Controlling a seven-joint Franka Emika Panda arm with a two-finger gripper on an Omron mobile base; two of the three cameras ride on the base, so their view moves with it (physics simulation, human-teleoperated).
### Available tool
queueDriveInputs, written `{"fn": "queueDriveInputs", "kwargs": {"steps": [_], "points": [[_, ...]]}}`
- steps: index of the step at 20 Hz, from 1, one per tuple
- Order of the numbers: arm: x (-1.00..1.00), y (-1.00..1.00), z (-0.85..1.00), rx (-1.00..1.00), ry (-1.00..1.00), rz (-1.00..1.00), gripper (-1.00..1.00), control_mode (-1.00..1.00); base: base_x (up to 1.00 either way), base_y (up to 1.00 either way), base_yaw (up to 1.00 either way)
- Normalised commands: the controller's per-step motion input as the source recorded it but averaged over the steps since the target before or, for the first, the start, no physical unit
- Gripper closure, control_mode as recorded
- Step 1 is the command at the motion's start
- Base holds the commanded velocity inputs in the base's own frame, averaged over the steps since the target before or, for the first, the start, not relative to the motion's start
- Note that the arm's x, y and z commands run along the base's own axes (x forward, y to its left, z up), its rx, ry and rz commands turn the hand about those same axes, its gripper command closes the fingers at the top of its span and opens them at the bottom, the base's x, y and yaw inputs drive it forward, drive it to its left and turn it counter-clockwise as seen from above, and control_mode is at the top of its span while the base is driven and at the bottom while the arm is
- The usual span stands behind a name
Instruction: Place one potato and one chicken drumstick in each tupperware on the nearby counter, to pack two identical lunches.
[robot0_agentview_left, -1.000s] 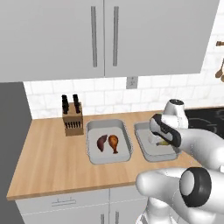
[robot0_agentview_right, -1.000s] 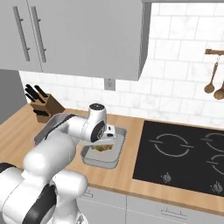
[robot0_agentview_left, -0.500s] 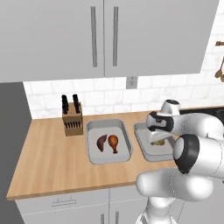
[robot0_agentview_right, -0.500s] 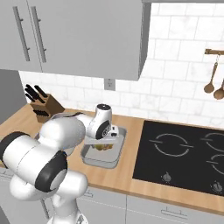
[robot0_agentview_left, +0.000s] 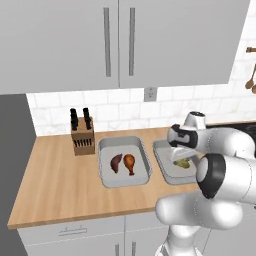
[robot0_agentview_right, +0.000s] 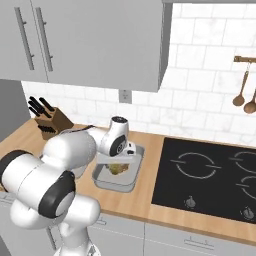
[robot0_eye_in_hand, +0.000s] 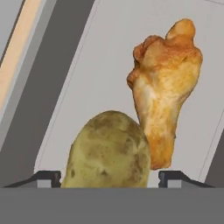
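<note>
Two light-grey tupperware trays sit side by side on the wooden counter (robot0_agentview_left: 55, 185). The left tupperware (robot0_agentview_left: 106, 177) holds a dark reddish-brown potato (robot0_agentview_left: 116, 162) and an orange drumstick (robot0_agentview_left: 130, 164). My gripper (robot0_agentview_left: 181, 158) reaches down into the right tupperware (robot0_agentview_left: 167, 176), over the yellowish-green potato (robot0_agentview_left: 183, 163). In the hand view this potato (robot0_eye_in_hand: 109, 151) lies on the tray floor between my fingertips (robot0_eye_in_hand: 48, 177), a narrow gap on each side, so the gripper (robot0_eye_in_hand: 109, 177) is open. A yellower drumstick (robot0_eye_in_hand: 164, 96) lies just beyond the potato. From the right, the gripper (robot0_agentview_right: 119, 161) hovers over the potato (robot0_agentview_right: 117, 169) in the tupperware (robot0_agentview_right: 112, 184).
A knife block (robot0_agentview_left: 82, 137) stands at the back left of the counter. The black cooktop (robot0_agentview_right: 205, 175) lies right of the trays. Wooden spoons (robot0_agentview_right: 242, 92) hang on the tiled wall. Upper cabinets (robot0_agentview_left: 120, 42) hang above.
The hand has stayed low over the right tray while the arm's elbow and shoulder swung to a new posture. The yellowish-green potato now rests on the tray floor between spread fingers.
</note>
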Motion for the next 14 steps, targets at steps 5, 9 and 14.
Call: {"fn": "queueDriveInputs", "kwargs": {"steps": [5,9,14], "points": [[-0.64,0.01,0.43,0.0,-0.04,0.0,-1.0,-1.0,0.0,0.0,0.0],[-0.94,0.14,0.8,0.0,-0.1,0.0,-1.0,-1.0,0.0,0.0,0.0],[-0.94,0.23,0.88,0.0,-0.24,0.0,-1.0,-1.0,0.0,0.0,0.0]]}}
